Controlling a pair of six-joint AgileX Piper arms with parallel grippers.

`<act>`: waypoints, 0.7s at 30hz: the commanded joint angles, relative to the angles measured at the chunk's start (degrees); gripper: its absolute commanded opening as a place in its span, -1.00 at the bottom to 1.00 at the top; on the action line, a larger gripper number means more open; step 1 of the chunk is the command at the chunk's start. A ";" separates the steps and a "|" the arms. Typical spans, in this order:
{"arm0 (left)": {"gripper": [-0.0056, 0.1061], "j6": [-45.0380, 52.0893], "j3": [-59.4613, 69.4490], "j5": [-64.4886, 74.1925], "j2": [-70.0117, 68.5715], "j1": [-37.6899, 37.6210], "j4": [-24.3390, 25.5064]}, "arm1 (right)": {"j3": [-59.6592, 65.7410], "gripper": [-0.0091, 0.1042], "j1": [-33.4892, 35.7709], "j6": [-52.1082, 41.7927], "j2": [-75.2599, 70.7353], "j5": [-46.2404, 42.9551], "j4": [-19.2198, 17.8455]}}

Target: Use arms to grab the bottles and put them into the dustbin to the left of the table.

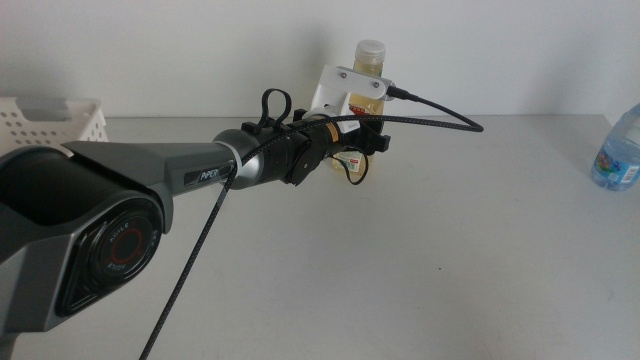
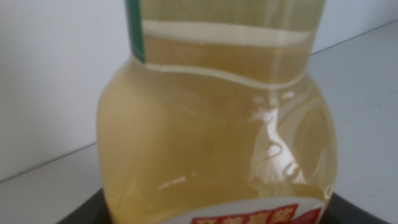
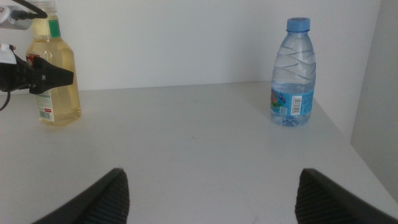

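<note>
At the back middle of the table (image 1: 420,270) stands the yellow-liquid bottle (image 1: 369,70), upright, with a clear cap and a red-white label. My left gripper (image 1: 364,142) reaches in from the left and is shut on the bottle's lower body. The left wrist view is filled by the yellow bottle (image 2: 217,124), with a dark jaw against each side of it. Across the table, the right wrist view shows that bottle (image 3: 57,93) with the left gripper (image 3: 45,76) on it. My right gripper (image 3: 217,199) is open and held up near the table's front. The blue-capped water bottle (image 3: 293,74) stands apart at the right.
The white perforated dustbin (image 1: 50,122) sits at the far left, behind the left arm. The water bottle (image 1: 617,150) is at the right edge of the middle view. A white wall runs behind the table. A black cable (image 1: 440,108) arcs right from the left wrist.
</note>
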 commanded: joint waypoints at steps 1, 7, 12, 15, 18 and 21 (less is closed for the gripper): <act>-0.93 -0.56 -1.73 -4.81 -6.47 0.12 0.71 | -0.54 0.82 -0.22 -0.31 -1.22 -4.18 -0.65; -0.93 0.51 6.71 -10.28 -12.63 0.12 2.33 | -0.54 0.82 -0.22 -0.31 -1.22 -4.18 -0.65; -0.93 2.19 15.27 -11.47 -19.83 0.20 2.48 | -0.54 0.82 -0.22 -0.31 -1.22 -4.18 -0.65; -0.93 2.44 19.39 -11.22 -24.54 0.20 2.78 | -0.54 0.82 -0.22 -0.31 -1.22 -4.18 -0.65; -0.93 2.44 22.80 -8.45 -30.13 0.20 5.11 | -0.54 0.82 -0.22 -0.31 -1.22 -4.18 -0.65; -0.93 2.37 24.19 -0.60 -35.25 0.20 6.48 | -0.54 0.82 -0.22 -0.31 -1.22 -4.18 -0.65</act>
